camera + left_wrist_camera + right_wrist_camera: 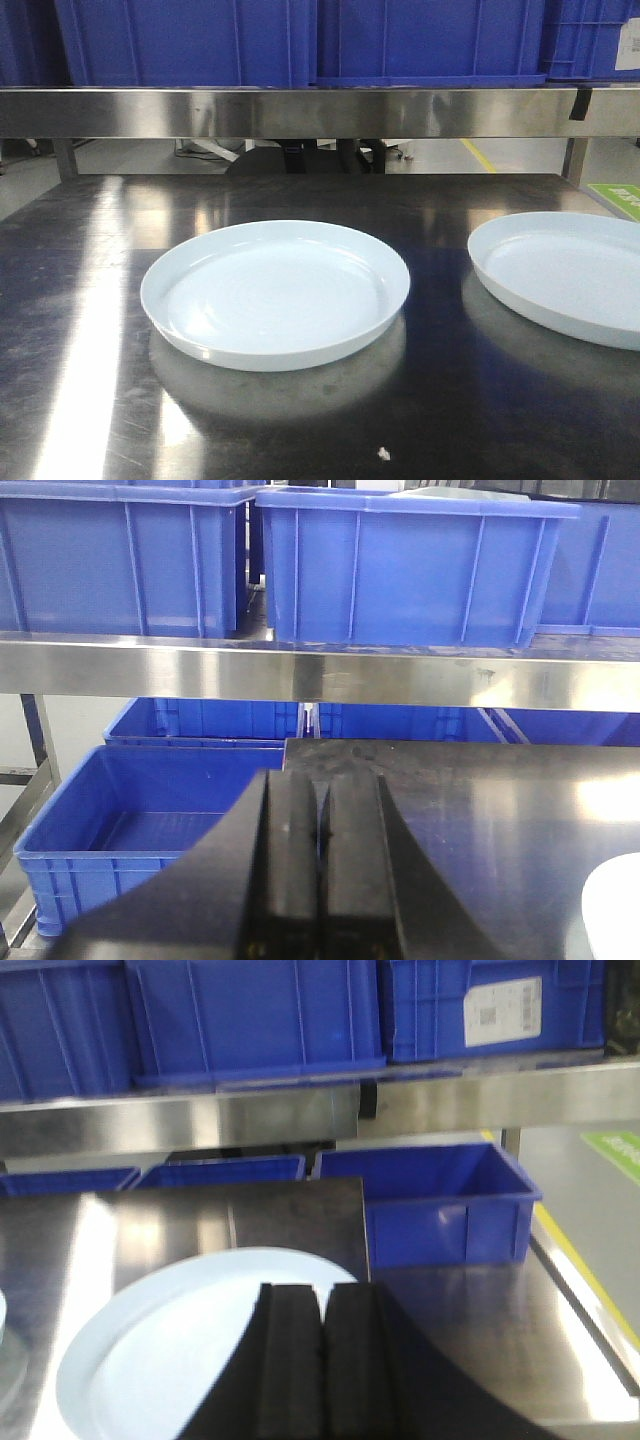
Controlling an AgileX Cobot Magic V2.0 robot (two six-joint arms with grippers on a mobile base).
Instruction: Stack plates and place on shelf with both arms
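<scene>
Looking from the front, you see the left plate (275,292), pale bluish-white, glossy and round with faint rings, lying flat on the dark scratched steel tabletop (80,300). The right plate (565,275), its twin, lies apart from it. Behind, the brushed stainless-steel shelf (300,110) carries blue plastic crates (430,40). From the left wrist, your left gripper (320,870) has its fingers pressed together on nothing, and the lower open blue crate (150,820) shows only its bare floor. From the right wrist, your right gripper (322,1360), likewise closed and empty, hangs over the right plate.
</scene>
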